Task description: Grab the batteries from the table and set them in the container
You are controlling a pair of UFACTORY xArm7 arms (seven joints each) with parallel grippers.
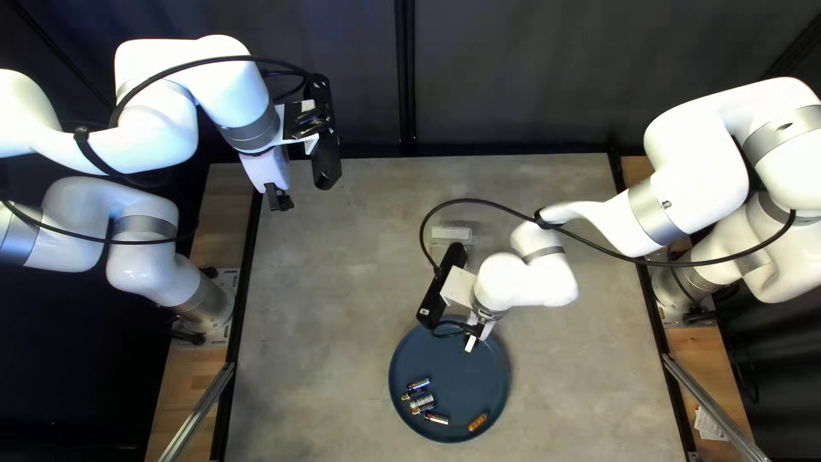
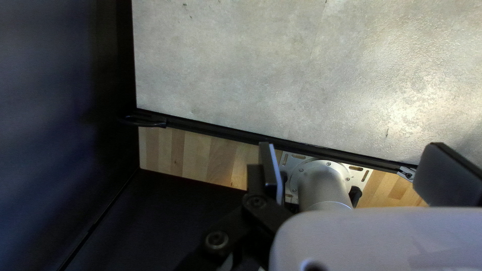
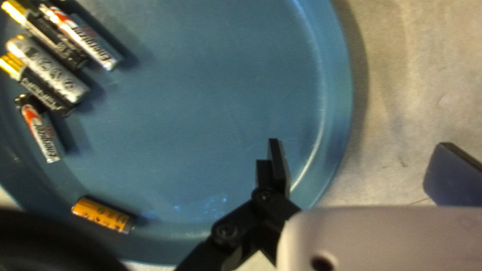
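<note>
Nearest, an orange battery (image 1: 477,423) lies in the blue plate (image 1: 453,376), near its rim. Five more batteries (image 1: 422,402) lie close together to its left in the top left view, also inside the plate. Farther back, the right pincer (image 1: 471,342) is above the plate's far part, spread wide; its wrist view shows one finger over the plate, the other over the worktop (image 1: 325,299). Beyond is a pale block (image 1: 451,233) on the worktop. Farthest, the left pincer (image 1: 279,201) hangs near the far left corner, also spread wide.
</note>
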